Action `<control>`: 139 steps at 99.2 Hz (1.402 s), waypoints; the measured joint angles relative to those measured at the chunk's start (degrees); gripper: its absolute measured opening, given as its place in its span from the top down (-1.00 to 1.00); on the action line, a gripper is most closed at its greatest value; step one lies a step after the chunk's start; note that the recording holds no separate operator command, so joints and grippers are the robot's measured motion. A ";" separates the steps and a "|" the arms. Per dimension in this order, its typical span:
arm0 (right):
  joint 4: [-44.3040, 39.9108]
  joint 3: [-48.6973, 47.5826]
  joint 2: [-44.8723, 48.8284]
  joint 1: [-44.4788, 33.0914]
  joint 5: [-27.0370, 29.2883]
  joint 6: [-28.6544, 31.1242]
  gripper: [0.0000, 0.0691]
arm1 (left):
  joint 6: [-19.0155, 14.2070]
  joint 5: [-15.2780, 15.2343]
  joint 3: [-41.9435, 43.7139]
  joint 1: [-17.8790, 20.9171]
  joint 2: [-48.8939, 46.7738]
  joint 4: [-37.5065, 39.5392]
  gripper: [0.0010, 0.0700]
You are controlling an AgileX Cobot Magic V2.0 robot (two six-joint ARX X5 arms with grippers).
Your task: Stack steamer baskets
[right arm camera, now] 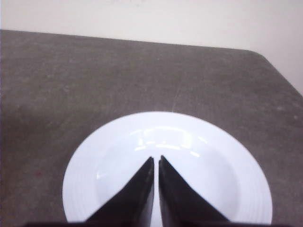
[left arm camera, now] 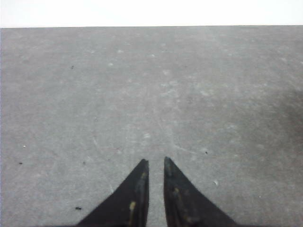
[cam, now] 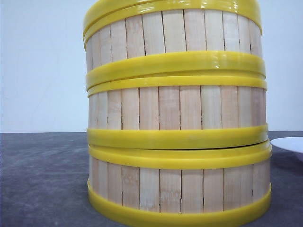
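Steamer baskets (cam: 176,118) stacked three high, right up close to the front camera and filling most of that view. Bottom one (cam: 180,189) sitting on the dark grey table (cam: 42,179), middle one (cam: 176,111) on top of it, top one (cam: 173,33) cut off by the upper edge of the frame. Pale wooden slats all round, glossy yellow rims touching where each basket meets the next. Stack looks roughly straight, rims a bit uneven at the joins.

White plate (cam: 289,143) poking in at the right edge of the front view, just beside the stack, also on the table.

Left gripper (left arm camera: 156,163) over bare table, black fingertips nearly together with only a thin slit between, nothing held. Right gripper (right arm camera: 156,159) hanging above the white plate (right arm camera: 227,156), fingertips likewise pinched almost shut, nothing between them. Neither arm visible in the front view, so can't place them relative to the stack from there.
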 joint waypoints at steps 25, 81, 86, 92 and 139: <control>2.91 -4.83 -1.60 -0.02 0.02 0.28 0.97 | 0.00 -0.04 0.00 0.00 0.00 0.00 0.94; 7.23 -5.73 -1.60 -0.07 0.02 0.39 0.97 | 0.00 -0.04 0.00 0.00 0.00 0.00 0.94; 7.23 -5.73 -1.60 -0.07 0.02 0.39 0.97 | 0.02 -0.04 0.00 0.00 0.00 0.02 0.94; 7.23 -5.73 -1.60 -0.07 0.02 0.39 0.97 | 0.02 -0.02 0.00 0.00 0.00 0.02 0.94; 7.23 -5.75 -1.60 -0.07 0.00 0.39 0.97 | 0.02 -0.04 0.00 0.00 0.00 0.02 0.94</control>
